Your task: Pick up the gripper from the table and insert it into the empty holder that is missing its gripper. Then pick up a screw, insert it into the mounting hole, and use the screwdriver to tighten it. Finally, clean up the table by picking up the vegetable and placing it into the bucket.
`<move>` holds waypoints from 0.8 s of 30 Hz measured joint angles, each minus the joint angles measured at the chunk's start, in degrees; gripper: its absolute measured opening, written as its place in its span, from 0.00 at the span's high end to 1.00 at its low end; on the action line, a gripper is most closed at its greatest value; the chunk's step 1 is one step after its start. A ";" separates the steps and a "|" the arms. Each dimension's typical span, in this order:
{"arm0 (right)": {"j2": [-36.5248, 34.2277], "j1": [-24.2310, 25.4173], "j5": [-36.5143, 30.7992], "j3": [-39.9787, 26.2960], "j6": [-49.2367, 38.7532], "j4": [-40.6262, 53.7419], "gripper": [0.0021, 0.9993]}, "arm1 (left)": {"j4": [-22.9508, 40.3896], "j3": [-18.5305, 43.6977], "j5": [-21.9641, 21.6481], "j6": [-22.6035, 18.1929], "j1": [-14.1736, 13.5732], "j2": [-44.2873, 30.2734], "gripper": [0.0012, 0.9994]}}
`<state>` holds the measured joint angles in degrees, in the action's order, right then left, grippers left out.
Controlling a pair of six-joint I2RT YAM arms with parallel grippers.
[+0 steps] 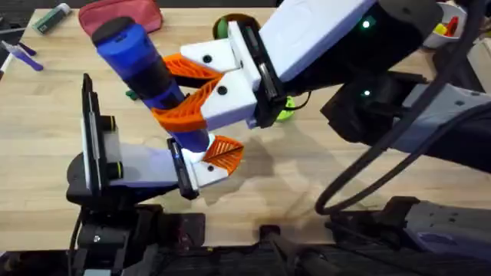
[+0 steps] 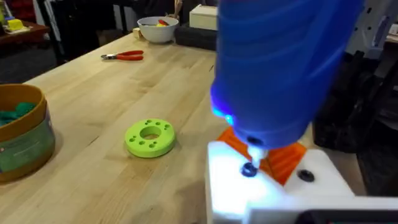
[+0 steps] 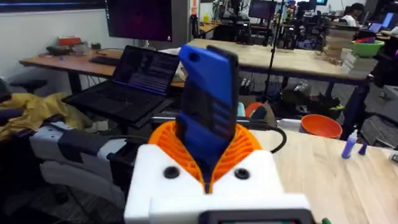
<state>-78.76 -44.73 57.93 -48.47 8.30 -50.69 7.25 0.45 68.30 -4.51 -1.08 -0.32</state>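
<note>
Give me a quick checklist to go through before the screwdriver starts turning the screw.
1. Screwdriver held firmly: ok, the right hand is clamped on its blue body between the orange pads.
2. Bit on the screw: ok, the tip meets the screw head in the left wrist view.
3. Orange gripper seated in the white holder: ok, it sits in the mount under the bit.
4. Screwdriver square to the hole: cannot tell, it leans in the overhead view.
5. Screwdriver powered: ok, a blue light glows near its tip.
6. Green disc clear of the work: ok, it lies apart on the table.

Bare table [image 1: 322, 153] right of the holder [image 1: 211, 165]; the screwdriver [image 1: 146, 65] and right end effector [image 1: 196, 88] crowd above it
</note>
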 joint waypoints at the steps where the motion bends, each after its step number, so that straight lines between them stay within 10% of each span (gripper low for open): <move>1: 0.00 0.00 0.00 0.00 -0.01 0.09 0.98 | 0.02 0.00 -0.01 0.00 0.00 0.00 0.98; 24: 0.00 0.00 0.00 0.00 -1.12 0.17 0.98 | 0.00 0.00 -0.01 0.00 0.00 0.00 0.98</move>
<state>-78.76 -44.73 57.93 -48.47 7.18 -50.52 7.25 0.45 68.29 -4.51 -1.08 -0.32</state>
